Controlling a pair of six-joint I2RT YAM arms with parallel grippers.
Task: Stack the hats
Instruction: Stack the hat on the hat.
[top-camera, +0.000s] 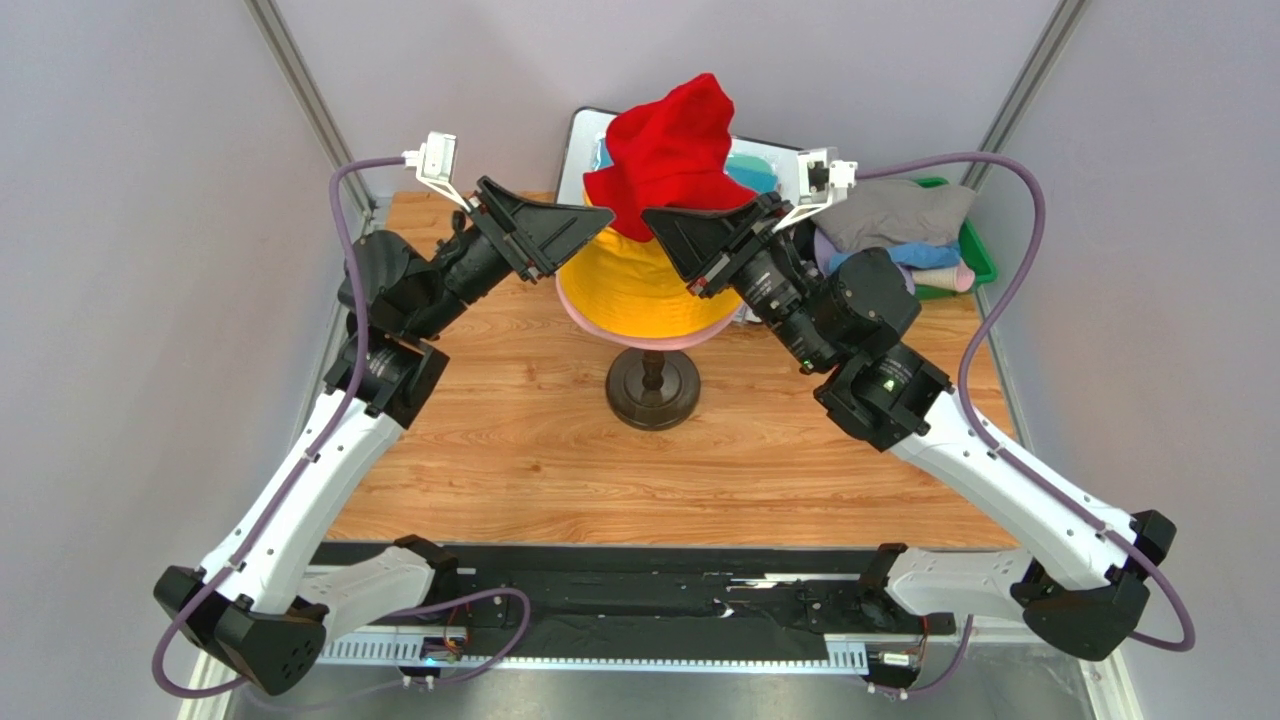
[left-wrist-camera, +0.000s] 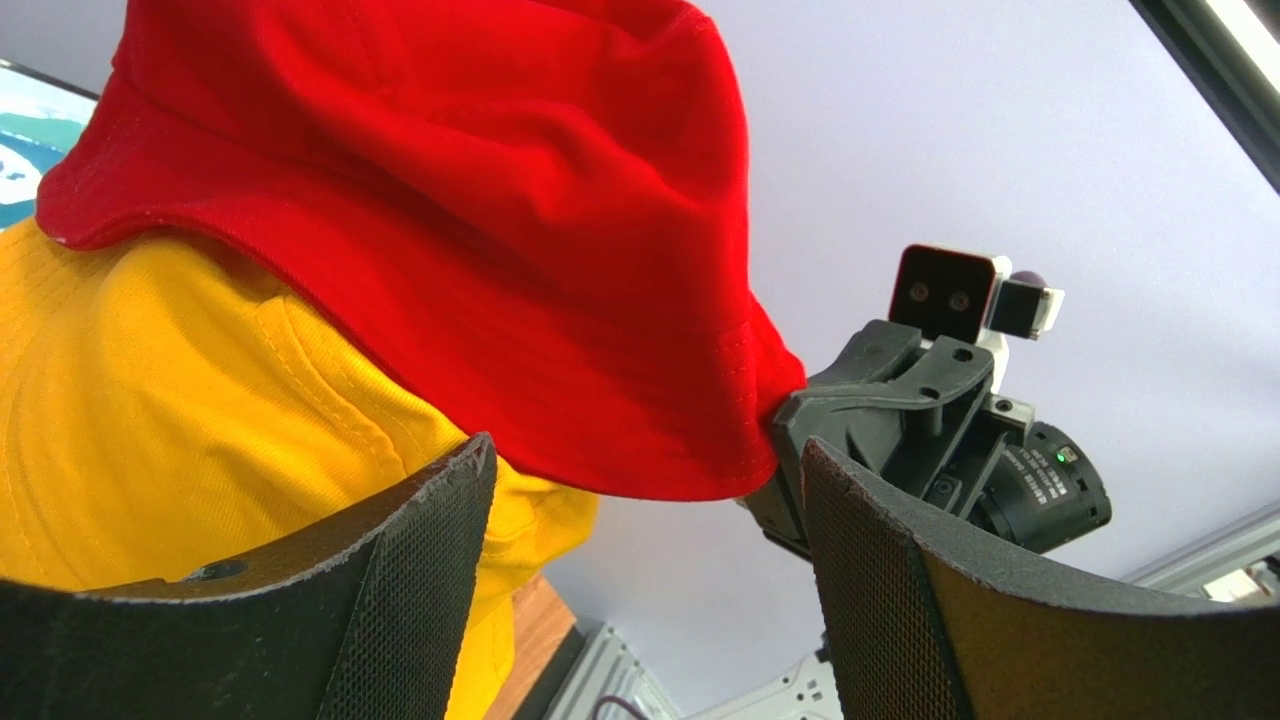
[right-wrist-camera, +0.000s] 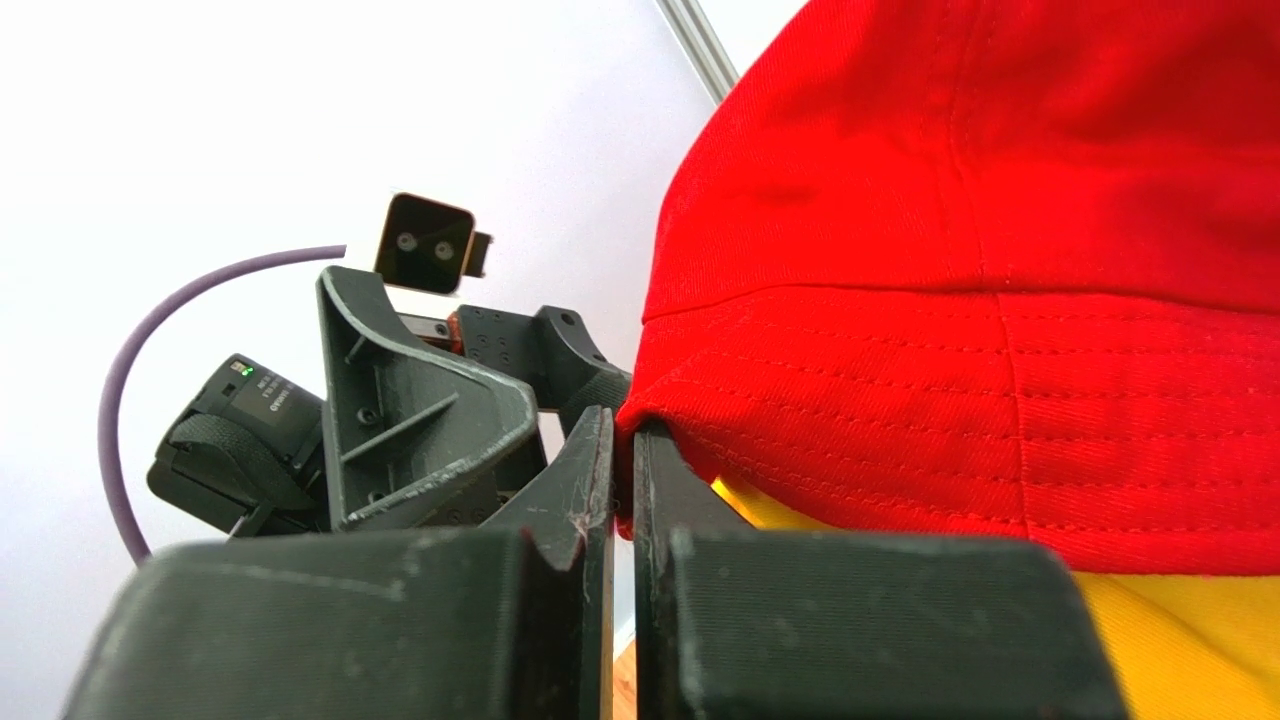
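- The red cloth bucket hat (top-camera: 669, 143) sits crumpled and tilted on top of the stack, over the middle of the wooden bench (top-camera: 496, 450)
- Directly under it is the orange-yellow cloth bucket hat (top-camera: 639, 285); beneath that, only the rim of a pink cloth bucket hat (top-camera: 594, 323) shows
- The stack stands on a stem with a dark round base (top-camera: 652, 387); what is inside the hats is hidden
- The right gripper (right-wrist-camera: 624, 435) is at the stack's right side, its jaws pressed together on the edge of the red hat's brim
- The left gripper (left-wrist-camera: 646, 450) is at the stack's left side, its jaws spread wide and holding nothing, close to the orange-yellow hat, with the red brim just beyond the gap
- At the far right, a green plastic bin (top-camera: 980, 248) holds a grey-beige cloth lying on a blue cloth
- A flat teal sheet with a white frame (top-camera: 759, 173) lies behind the stack
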